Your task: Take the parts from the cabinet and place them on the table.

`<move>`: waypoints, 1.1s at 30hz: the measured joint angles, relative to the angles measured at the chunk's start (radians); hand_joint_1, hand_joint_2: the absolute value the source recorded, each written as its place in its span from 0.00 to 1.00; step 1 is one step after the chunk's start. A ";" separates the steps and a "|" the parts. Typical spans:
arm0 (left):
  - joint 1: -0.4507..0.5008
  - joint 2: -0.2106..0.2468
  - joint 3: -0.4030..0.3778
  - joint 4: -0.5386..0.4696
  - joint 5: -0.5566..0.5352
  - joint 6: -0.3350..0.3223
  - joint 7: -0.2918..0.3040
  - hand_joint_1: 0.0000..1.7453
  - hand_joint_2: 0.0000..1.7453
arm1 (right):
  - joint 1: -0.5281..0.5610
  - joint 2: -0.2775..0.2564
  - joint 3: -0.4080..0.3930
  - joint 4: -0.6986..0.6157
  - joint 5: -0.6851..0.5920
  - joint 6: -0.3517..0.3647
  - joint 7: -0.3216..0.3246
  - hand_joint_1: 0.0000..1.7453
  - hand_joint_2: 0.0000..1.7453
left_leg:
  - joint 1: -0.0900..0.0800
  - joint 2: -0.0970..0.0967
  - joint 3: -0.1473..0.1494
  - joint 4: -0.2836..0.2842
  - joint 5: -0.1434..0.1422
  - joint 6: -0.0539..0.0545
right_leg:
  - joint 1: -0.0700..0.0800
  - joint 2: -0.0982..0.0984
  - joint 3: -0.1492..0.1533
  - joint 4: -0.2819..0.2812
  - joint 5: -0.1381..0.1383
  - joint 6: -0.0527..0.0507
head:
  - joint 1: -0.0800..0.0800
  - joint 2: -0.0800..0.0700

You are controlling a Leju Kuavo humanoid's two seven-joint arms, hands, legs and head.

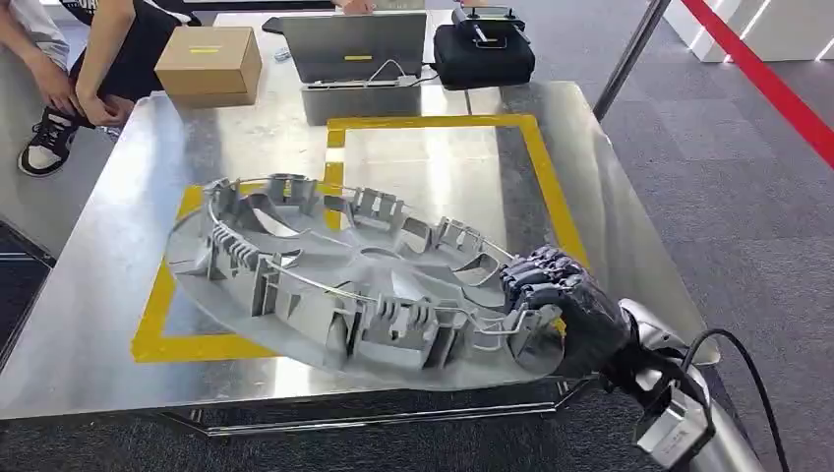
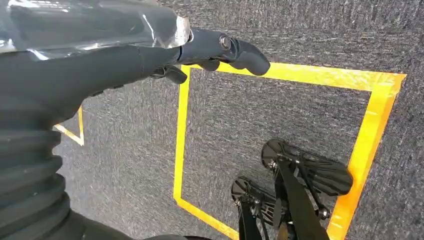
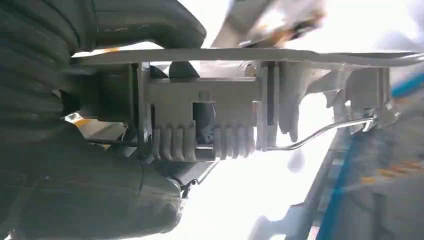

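Note:
A large round grey plastic wheel cover, inner side up with clips and a wire ring, lies tilted over the steel table, across the yellow taped rectangle. My right hand grips its near right rim, fingers curled over the edge. In the right wrist view the cover's ribbed clip sits between my thumb and fingers. My left hand hangs over the carpet beside a yellow floor square, fingers loosely extended and holding nothing.
At the table's far end stand a cardboard box, an open laptop and a black case. A person sits at the far left. A slanted pole and a red barrier belt lie to the right.

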 joint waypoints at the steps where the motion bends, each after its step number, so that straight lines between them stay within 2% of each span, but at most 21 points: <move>1: 0.001 -0.001 0.002 0.000 0.002 -0.001 -0.002 0.00 1.00 | 0.016 -0.012 0.001 0.000 0.055 -0.040 0.035 1.00 1.00 | 0.000 0.000 0.001 0.000 0.000 0.000 | 0.000 0.000 0.001 0.000 0.000 0.000 | 0.000 0.000; 4: 0.006 -0.004 0.012 0.000 0.008 -0.004 -0.009 0.00 1.00 | 0.102 -0.062 -0.007 -0.012 0.199 -0.137 0.124 1.00 1.00 | 0.001 -0.003 0.003 0.000 0.000 0.000 | 0.000 -0.003 0.003 0.000 -0.001 0.001 | 0.000 0.000; 6: 0.012 -0.005 0.016 0.000 0.008 -0.007 -0.009 0.00 1.00 | 0.193 -0.111 -0.036 -0.014 0.278 -0.184 0.140 1.00 1.00 | 0.000 -0.005 0.004 0.000 -0.001 0.001 | 0.000 -0.005 0.004 0.000 -0.001 0.003 | 0.000 0.000; 10: 0.018 -0.006 0.026 0.000 0.008 -0.016 -0.012 0.00 1.00 | 0.351 -0.187 -0.166 0.016 0.418 -0.176 0.143 1.00 1.00 | 0.000 -0.005 0.003 0.000 -0.003 0.002 | 0.000 -0.005 0.005 0.000 -0.003 0.005 | 0.000 0.000; 11: 0.019 -0.006 0.028 0.000 0.006 -0.023 -0.018 0.00 1.00 | 0.369 -0.201 -0.213 0.053 0.475 -0.176 0.131 1.00 1.00 | -0.001 -0.004 0.004 0.000 -0.003 0.002 | 0.000 -0.004 0.005 0.000 -0.003 0.005 | 0.000 0.000; 13: 0.020 -0.006 0.028 0.000 -0.003 -0.035 -0.033 0.00 1.00 | 0.347 -0.209 -0.253 0.159 0.585 -0.178 0.107 1.00 1.00 | 0.000 0.000 0.007 0.000 -0.003 0.002 | 0.001 -0.001 0.007 -0.001 -0.003 0.005 | 0.000 0.000; 17: 0.020 -0.007 0.028 0.000 -0.015 -0.061 -0.063 0.00 1.00 | 0.177 -0.206 -0.244 0.434 0.727 -0.189 0.108 1.00 1.00 | 0.000 0.005 0.016 -0.001 -0.004 0.003 | 0.001 0.002 0.015 -0.001 -0.003 0.005 | 0.000 0.000; 21: 0.015 -0.007 0.027 0.000 -0.041 -0.063 -0.089 0.00 1.00 | -0.115 -0.160 -0.128 0.801 0.833 -0.219 0.107 1.00 1.00 | 0.001 0.008 0.029 -0.001 -0.004 0.003 | 0.002 0.006 0.022 -0.001 -0.003 0.005 | 0.001 0.000; 26: 0.012 -0.006 0.027 0.000 -0.055 -0.034 -0.098 0.00 1.00 | -0.410 -0.026 0.018 1.170 0.925 -0.253 0.128 1.00 1.00 | 0.003 0.015 0.037 -0.001 -0.004 0.002 | 0.004 0.011 0.028 0.000 -0.002 0.005 | 0.000 0.000; 29: 0.008 -0.006 0.027 0.000 -0.059 -0.022 -0.092 0.00 1.00 | -0.531 0.063 0.088 1.304 0.966 -0.247 0.167 1.00 1.00 | 0.004 0.018 0.043 -0.002 -0.006 -0.001 | 0.004 0.016 0.032 0.000 -0.002 0.004 | 0.000 0.000; 33: -0.001 -0.006 0.027 0.000 -0.071 -0.015 -0.083 0.00 1.00 | -0.635 0.164 0.152 1.407 0.982 -0.226 0.196 1.00 1.00 | 0.005 0.020 0.047 -0.002 -0.008 -0.002 | 0.006 0.017 0.036 0.000 -0.003 0.003 | 0.000 0.000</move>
